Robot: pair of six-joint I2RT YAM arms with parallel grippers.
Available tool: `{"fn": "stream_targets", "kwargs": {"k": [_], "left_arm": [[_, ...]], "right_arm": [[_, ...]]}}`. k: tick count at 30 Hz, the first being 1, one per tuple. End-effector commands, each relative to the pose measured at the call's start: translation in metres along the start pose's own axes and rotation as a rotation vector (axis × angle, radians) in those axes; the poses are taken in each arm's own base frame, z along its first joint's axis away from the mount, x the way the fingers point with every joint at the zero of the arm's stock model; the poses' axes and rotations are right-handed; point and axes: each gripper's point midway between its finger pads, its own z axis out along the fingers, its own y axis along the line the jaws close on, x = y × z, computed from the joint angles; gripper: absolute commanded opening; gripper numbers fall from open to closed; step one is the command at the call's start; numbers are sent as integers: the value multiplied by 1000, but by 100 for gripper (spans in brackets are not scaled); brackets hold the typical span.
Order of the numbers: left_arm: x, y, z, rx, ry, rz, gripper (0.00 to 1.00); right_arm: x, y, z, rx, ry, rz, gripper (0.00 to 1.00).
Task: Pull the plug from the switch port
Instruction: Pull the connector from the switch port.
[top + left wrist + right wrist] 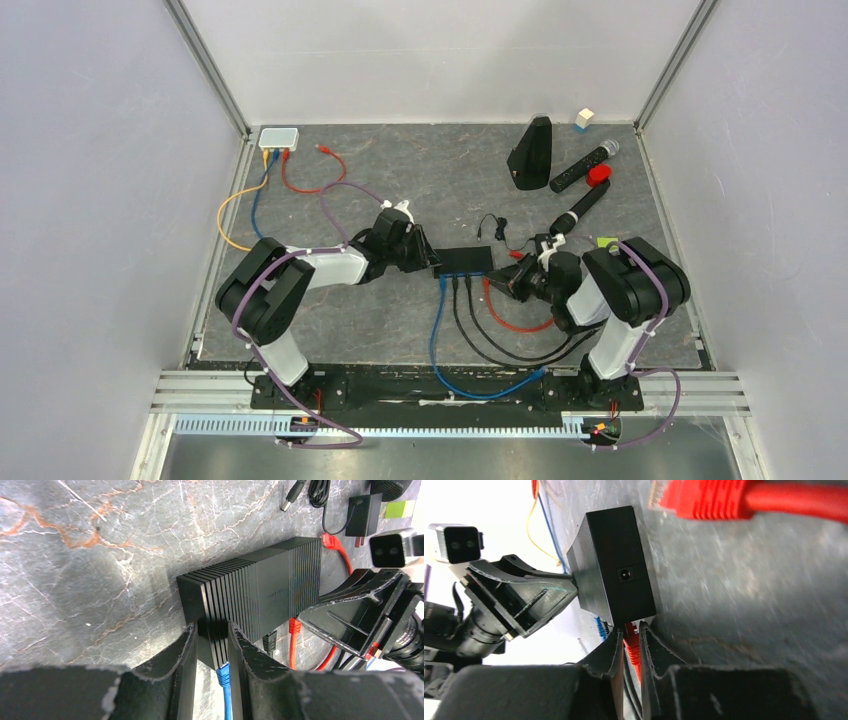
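Your right claw point(631, 628) is pressed together on the red plug point(630, 642), which sits in the rightmost used port on the front of the black network switch point(463, 260), beside a black cable point(270, 641) and a blue cable point(223, 676). Your left claw point(210, 630) sits partly open at the opposite end of the switch, bracing it on the tabletop point(400, 170).

The plug is not yet out, so the step in hand looks like the pull itself. Draw the right claw straight back along the line of the port, toward the near edge of the tabletop, without twisting or lifting, or the connector may bind. From these views you cannot tell whether the latch tab is pressed down. If the plug resists, regrip so that one finger bears on the tab instead of hauling harder. Hold the left claw firm so that the switch does not slide along with the plug. Ignore the loose red plug point(684, 499) lying to the right of the switch.
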Motion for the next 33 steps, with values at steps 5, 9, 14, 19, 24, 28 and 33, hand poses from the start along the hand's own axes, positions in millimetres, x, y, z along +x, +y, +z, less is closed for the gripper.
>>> {"fn": "stream_targets", "kwargs": {"k": [5,9,14,19,24,28,33], "left_arm": [[47,41,0,-136,133,-26,33],[47,41,0,-139,134,-27,33],[48,44,-1,-152,134,-28,33],[45,44,-3,-164,129,-19,33],[45,46,-5,-173,129,-15,33],[46,48,-4,-178,130,-15,33],[46,49,-4,-183,128,-16,33]], "right_arm": [[35,-70,-9,259,202,-108,0],[50,-79,-19,257,246,-90,0],[57,-90,-30,296,264,-122,0],[62,-99,-36,335,297,-164,0],[62,-107,-36,378,340,-218,0],[60,-114,-38,425,350,-272,0],[62,-120,-45,457,363,-294,0]]}}
